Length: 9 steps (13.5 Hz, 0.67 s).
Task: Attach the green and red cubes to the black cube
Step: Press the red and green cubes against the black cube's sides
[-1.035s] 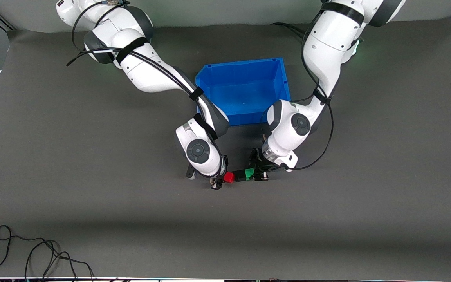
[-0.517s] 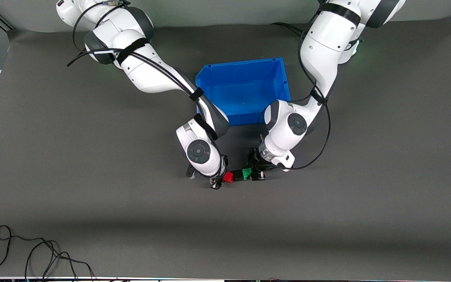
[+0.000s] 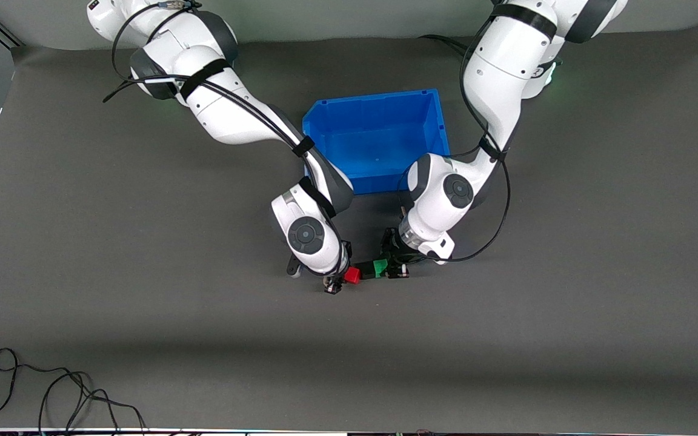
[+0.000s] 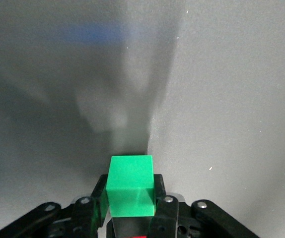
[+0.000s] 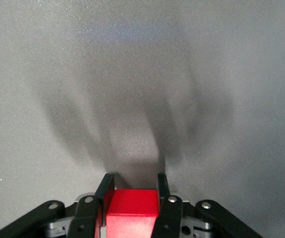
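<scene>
Dark grey matte tabletop across the whole front view, with both arms bent down to one spot just below the frame's centre. Right gripper low over the tabletop, pressed onto a small bright red solid cube; in the right wrist view, seen clamped on the red faces from both sides. Left gripper equally low, pinching a small bright green solid cube of the same size, with the cube standing proud of the fingertips in the left wrist view. Between the two colours, a small matte black cube, lined up in one short row: green hard against it on the side toward the left arm's end of the table, red at its side toward the right arm's end. Cannot tell whether red is fully seated on black or just shy of it. Higher in the frame, near the upper middle, an open bright blue plastic bin, apparently with nothing in it, well apart from the row. At the bottom corner toward the right arm's end, a loose black cable, far from the work. Risks, as a judgement: pressing with the faces slightly skewed, so that the red cube meets an edge and twists in the pads; pushing too hard and breaking the green-to-black joint or sliding the row; letting go early, leaving a half-made join to fall apart.
</scene>
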{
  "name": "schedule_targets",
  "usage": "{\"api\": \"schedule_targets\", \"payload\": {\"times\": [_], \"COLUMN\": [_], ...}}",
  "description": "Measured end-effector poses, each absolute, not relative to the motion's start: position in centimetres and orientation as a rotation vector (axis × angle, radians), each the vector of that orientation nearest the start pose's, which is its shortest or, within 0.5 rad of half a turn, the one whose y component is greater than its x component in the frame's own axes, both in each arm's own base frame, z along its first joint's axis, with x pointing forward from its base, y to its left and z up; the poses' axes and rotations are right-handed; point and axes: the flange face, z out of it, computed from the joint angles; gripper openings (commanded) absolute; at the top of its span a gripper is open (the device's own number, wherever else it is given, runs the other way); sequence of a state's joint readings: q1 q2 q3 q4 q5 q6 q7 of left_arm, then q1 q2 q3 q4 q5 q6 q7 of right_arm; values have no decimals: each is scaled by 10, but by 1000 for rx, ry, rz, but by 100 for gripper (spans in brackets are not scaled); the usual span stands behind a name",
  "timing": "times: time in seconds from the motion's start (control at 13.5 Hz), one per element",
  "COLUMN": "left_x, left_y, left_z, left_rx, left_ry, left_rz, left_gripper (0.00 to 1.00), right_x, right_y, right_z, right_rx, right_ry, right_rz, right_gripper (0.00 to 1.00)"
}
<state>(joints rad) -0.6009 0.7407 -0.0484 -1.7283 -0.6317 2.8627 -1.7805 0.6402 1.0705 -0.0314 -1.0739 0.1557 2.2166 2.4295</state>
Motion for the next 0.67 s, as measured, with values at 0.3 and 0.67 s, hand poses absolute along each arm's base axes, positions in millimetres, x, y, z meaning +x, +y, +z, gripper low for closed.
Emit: {"api": "schedule_targets", "payload": {"times": [0.3,0.67], "left_x": [572,572], "left_y": [-391,-390], "left_z": [188,183], "left_rx": [1743,1745], "left_ry": [2034,2038], "left_rz": [-230,-229], "left_gripper": [33,85], "right_x": [634,639], "right_y": [455,453], "right_z": [174,180], "right_rx": [-1794,-1819], "right_ry": [2473,2431], "right_rz": [145,135], "right_gripper": [100,100]}}
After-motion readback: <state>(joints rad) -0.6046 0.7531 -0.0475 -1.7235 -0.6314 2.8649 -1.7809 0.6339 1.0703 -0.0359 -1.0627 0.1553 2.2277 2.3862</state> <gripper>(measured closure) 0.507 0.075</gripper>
